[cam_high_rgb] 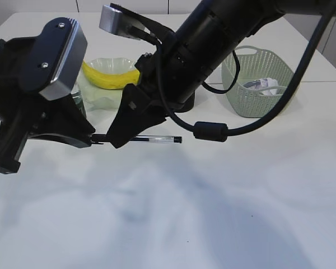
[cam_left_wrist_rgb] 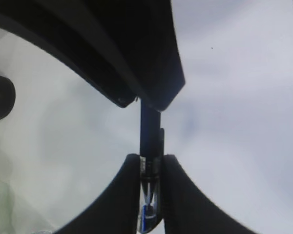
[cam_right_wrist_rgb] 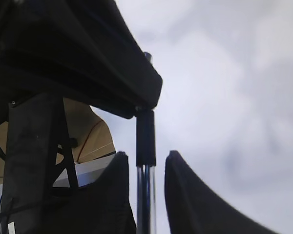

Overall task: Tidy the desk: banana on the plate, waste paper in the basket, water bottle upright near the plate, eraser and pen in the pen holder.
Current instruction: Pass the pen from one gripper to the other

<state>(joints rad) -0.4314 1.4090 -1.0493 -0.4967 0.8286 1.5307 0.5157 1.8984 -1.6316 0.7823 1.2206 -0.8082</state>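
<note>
Plainly, the left gripper point(cam_left_wrist_rgb: 150, 195) was pinched shut on the pen point(cam_left_wrist_rgb: 150, 141), its two dark fingers pressed against the dark tip end from both sides, with the clear barrel and black cap end sticking out past the right gripper. Seen from the outside camera, that gripper point(cam_high_rgb: 93, 140) held the pen point(cam_high_rgb: 157, 139) level above the white table point(cam_high_rgb: 241, 213). The right gripper point(cam_right_wrist_rgb: 146, 190) had its jaws either side of the same pen point(cam_right_wrist_rgb: 145, 146); one finger lay right by the barrel while a clear gap showed on the other side, so it was not yet clamped. Its arm reached across from the right and met the pen near the middle of the table point(cam_high_rgb: 116, 134).

Behind the arms, the banana point(cam_high_rgb: 109, 77) lay on the pale green plate point(cam_high_rgb: 103, 95). To the right, well apart from the pen, stood the green basket point(cam_high_rgb: 257, 84) with crumpled waste paper point(cam_high_rgb: 264, 86) inside it.
</note>
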